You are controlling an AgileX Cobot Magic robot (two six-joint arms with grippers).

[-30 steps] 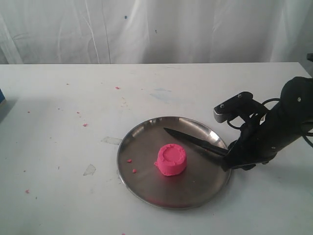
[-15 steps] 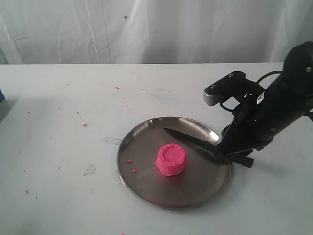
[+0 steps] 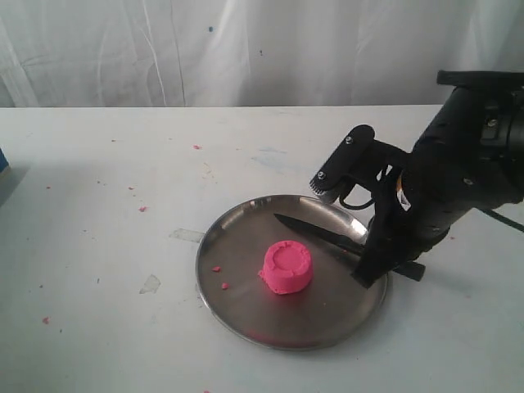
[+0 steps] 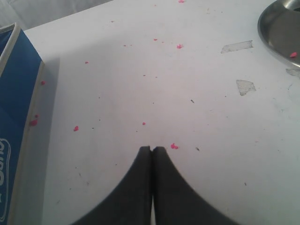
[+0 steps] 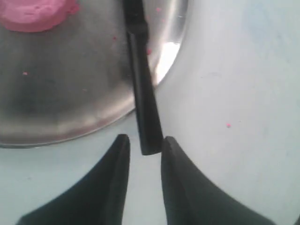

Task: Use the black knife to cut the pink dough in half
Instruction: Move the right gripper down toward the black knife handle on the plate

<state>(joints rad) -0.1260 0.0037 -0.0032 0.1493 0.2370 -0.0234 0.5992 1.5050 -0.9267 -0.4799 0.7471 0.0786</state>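
The pink dough (image 3: pixel 286 267), a round puck with a ringed top, sits in the middle of the steel plate (image 3: pixel 243 246). The black knife (image 3: pixel 319 233) lies across the plate's right side with its tip pointing to the plate's back, behind the dough and its handle end over the rim on the table. My right gripper (image 3: pixel 368 274) hangs over the handle. In the right wrist view the right gripper (image 5: pixel 145 139) is open. The knife (image 5: pixel 143 93) has its handle end just between the fingertips, close to one of them. An edge of the dough (image 5: pixel 35 11) shows on the plate (image 5: pixel 70 103). My left gripper (image 4: pixel 152 149) is shut on nothing, above bare table.
A blue box (image 4: pixel 16 117) stands beside the left gripper at the table's left edge (image 3: pixel 2 160). Pink crumbs are scattered over the white table and two lie on the plate (image 3: pixel 219 277). Clear tape scraps (image 3: pixel 187 235) stick to the table left of the plate. A white curtain hangs behind.
My right arm has risen and swung left over the knife's handle, and the handle end now shows beside it. Knife, dough and plate have stayed put.
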